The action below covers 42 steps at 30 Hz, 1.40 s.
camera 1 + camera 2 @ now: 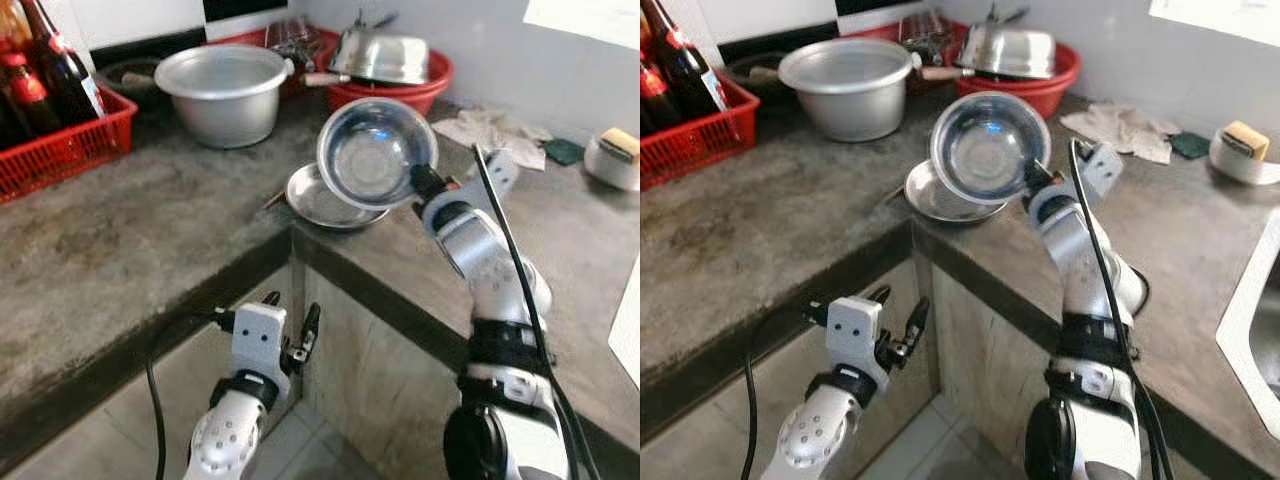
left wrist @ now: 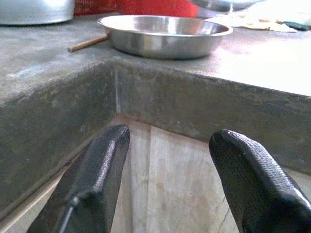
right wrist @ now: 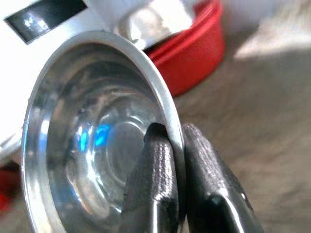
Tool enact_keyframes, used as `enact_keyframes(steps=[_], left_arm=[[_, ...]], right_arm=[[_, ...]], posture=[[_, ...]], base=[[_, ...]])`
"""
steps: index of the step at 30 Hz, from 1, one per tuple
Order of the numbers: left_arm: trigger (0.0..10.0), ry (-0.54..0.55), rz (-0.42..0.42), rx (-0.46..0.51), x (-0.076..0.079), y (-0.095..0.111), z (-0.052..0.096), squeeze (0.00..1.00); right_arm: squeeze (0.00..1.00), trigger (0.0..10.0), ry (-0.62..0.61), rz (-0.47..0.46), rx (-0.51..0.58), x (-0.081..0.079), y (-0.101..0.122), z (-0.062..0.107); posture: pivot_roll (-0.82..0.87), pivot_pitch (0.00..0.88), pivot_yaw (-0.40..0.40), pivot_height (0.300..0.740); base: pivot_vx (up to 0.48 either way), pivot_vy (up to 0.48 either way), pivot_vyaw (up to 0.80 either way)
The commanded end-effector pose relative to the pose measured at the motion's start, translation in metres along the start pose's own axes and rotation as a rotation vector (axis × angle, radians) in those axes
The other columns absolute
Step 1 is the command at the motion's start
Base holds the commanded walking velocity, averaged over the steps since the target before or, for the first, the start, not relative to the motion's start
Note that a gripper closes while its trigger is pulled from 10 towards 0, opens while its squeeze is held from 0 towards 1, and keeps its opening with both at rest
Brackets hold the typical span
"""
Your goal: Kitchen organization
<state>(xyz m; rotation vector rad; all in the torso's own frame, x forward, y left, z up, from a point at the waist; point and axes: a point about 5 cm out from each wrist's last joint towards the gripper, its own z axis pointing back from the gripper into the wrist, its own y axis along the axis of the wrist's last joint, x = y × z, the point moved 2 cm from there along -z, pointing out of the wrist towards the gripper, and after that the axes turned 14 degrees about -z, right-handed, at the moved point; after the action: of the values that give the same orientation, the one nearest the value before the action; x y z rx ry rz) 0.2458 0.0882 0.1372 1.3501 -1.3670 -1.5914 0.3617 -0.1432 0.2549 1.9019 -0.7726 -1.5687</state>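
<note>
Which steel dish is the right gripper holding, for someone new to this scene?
At the counter's inner corner lies a flat steel plate. Above it, the right gripper pinches the rim of the small steel bowl, tilted with its inside toward the camera, the only dish off the counter.

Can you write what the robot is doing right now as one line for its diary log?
right gripper: holds bowl by rim, tilted, above plate | left gripper: open, in front of counter edge

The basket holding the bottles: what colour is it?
Red. The basket shows best in the left eye view.
</note>
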Motion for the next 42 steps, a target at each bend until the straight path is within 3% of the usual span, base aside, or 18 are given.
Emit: enact_keyframes(steps=[1,4,8,9,11,23,25,31,34,42], left_arm=[[10.0,-0.013,0.004,-0.003,0.002,0.000,0.000,0.00],[10.0,-0.011,0.003,0.001,0.001,0.000,0.000,0.00],[10.0,0.011,0.019,0.039,-0.002,0.008,0.000,0.00],[10.0,0.011,0.019,0.039,-0.002,0.008,0.000,0.00],[10.0,0.023,0.031,0.051,-0.005,0.012,0.001,0.00],[10.0,-0.012,0.013,0.092,-0.003,0.018,-0.005,0.00],[10.0,-0.049,-0.043,0.094,0.001,0.018,-0.006,0.00],[10.0,-0.036,-0.072,0.097,-0.002,0.018,-0.005,0.00],[10.0,-0.041,-0.048,0.110,-0.001,0.021,-0.007,0.00],[10.0,-0.046,-0.019,0.133,0.000,0.025,-0.009,0.00]], right_arm=[[0.00,0.0,0.085,0.188,0.093,-0.023,0.013,0.011],[0.00,0.0,0.078,0.247,0.150,-0.025,0.018,0.025],[0.00,0.0,0.103,0.463,0.195,-0.022,0.011,0.052],[0.00,0.0,0.103,0.463,0.195,-0.022,0.011,0.052],[0.00,0.0,0.083,0.506,0.207,-0.017,0.005,0.069],[0.00,0.0,0.040,0.565,0.214,-0.008,0.001,0.073],[0.00,0.0,0.039,0.572,0.219,-0.009,0.000,0.072],[0.00,0.0,0.050,0.607,0.202,-0.010,-0.005,0.075],[0.00,0.0,0.070,0.661,0.174,-0.007,-0.009,0.080],[0.00,0.0,0.078,0.701,0.160,-0.002,-0.006,0.083]], posture=[[0.10,0.074,-0.051,0.740],[0.10,0.070,-0.047,0.740],[0.10,0.061,-0.046,0.740],[0.10,0.061,-0.046,0.740],[0.09,0.052,-0.041,0.740],[0.08,0.042,-0.028,0.740],[0.08,0.046,-0.024,0.740],[0.08,0.054,-0.021,0.740],[0.07,0.054,-0.016,0.740],[0.07,0.053,-0.013,0.740]], base=[[0.000,0.000,0.00],[0.000,0.000,0.00],[0.000,0.000,0.00],[0.000,0.000,0.00],[0.000,0.000,0.00],[0.000,0.332,-0.58],[0.000,0.000,-0.78],[0.000,-0.213,-0.78],[0.186,-0.394,-0.78],[0.077,-0.090,-0.78]])
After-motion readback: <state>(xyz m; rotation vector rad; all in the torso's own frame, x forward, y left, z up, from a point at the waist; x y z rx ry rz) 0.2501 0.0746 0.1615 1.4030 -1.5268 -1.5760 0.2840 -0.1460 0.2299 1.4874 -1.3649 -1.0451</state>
